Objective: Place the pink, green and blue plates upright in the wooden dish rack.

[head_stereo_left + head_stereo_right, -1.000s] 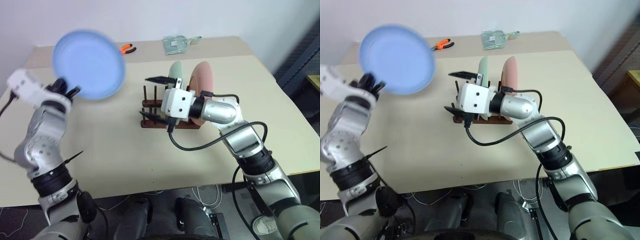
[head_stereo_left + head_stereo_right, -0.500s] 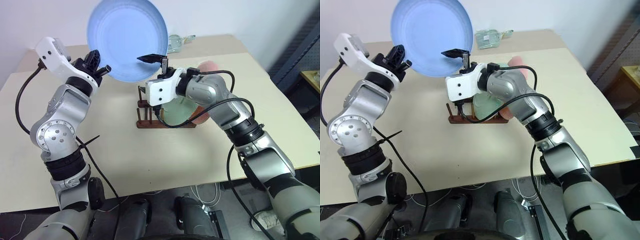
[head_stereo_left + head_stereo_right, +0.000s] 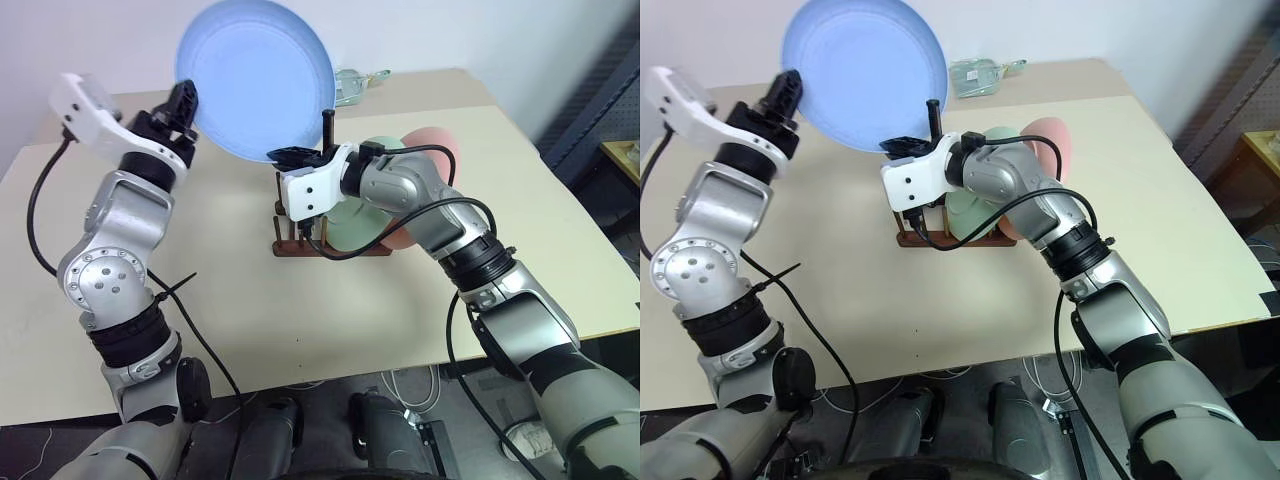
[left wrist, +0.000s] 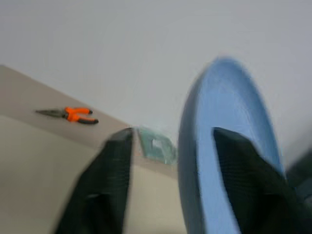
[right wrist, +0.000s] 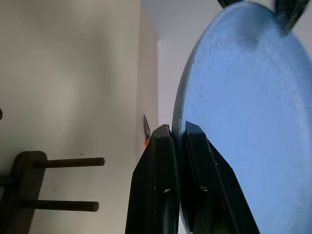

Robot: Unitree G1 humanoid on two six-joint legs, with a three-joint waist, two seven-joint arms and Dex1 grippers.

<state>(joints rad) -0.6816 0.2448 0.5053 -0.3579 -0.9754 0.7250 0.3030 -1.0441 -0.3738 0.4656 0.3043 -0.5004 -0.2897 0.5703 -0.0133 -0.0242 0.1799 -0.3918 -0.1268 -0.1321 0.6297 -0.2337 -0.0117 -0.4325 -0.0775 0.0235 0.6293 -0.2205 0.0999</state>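
Observation:
The light blue plate [image 3: 255, 80] is held upright in the air above the table's far side. My right gripper [image 3: 300, 153] is shut on its lower rim, and the right wrist view shows both fingers [image 5: 161, 180] pinching that rim. My left gripper [image 3: 186, 100] stands open at the plate's left edge, with the rim [image 4: 195, 146] between its spread fingers [image 4: 105, 185]. The dark wooden dish rack [image 3: 295, 243] stands mid-table. The mint green plate [image 3: 350, 218] and the pink plate [image 3: 428, 150] stand upright in it, partly hidden by my right arm.
The beige table [image 3: 520, 200] has open room in front of and beside the rack. A green packet [image 3: 975, 75] lies at the far edge. Orange-handled pliers [image 4: 73, 114] lie at the far left. Free pegs [image 5: 63, 162] stick out at the rack's left end.
The blue plate has come from the far left to above the rack. My right gripper has shut on its lower rim. My left gripper has opened.

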